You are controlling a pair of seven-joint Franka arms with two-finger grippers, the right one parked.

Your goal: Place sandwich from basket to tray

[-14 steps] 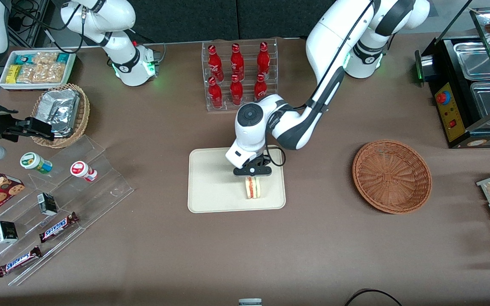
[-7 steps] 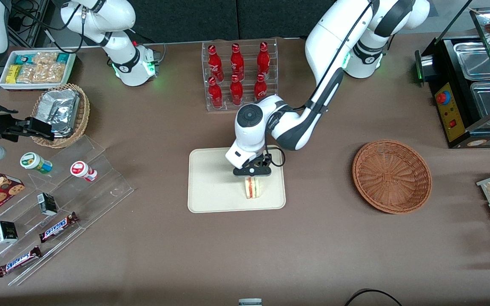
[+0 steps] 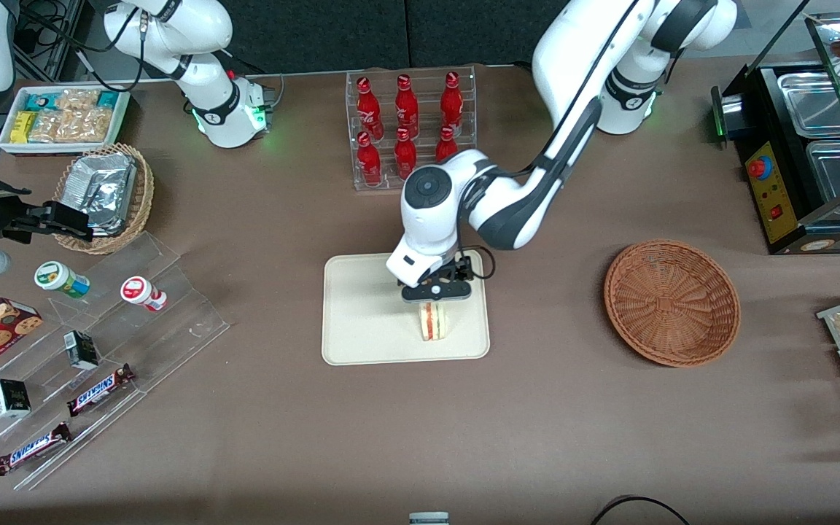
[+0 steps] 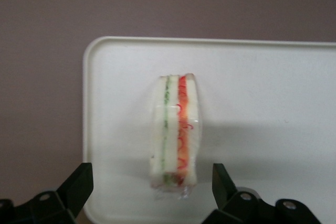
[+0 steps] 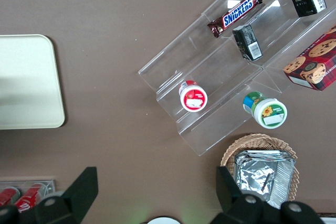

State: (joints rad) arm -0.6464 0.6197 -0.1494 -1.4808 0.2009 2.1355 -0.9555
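The sandwich point(image 3: 432, 321) stands on its edge on the cream tray point(image 3: 362, 321), its red and green filling layers facing up. Just above it hangs my left gripper point(image 3: 435, 293), open, with the fingers apart and not touching the bread. In the left wrist view the sandwich point(image 4: 175, 129) lies between the two black fingertips point(image 4: 79, 182) of the gripper point(image 4: 152, 171), with tray point(image 4: 262, 103) showing on both sides of it. The reddish-brown wicker basket point(image 3: 671, 301) sits empty toward the working arm's end of the table.
A rack of red bottles point(image 3: 409, 127) stands farther from the front camera than the tray, close to my arm's elbow. Toward the parked arm's end are a clear display stand with candy bars point(image 3: 92, 350) and a tan basket of foil packets point(image 3: 103, 193). A black food warmer point(image 3: 806, 146) is at the working arm's end.
The arm's wrist and elbow have risen a little. The sandwich has stayed in place on the tray.
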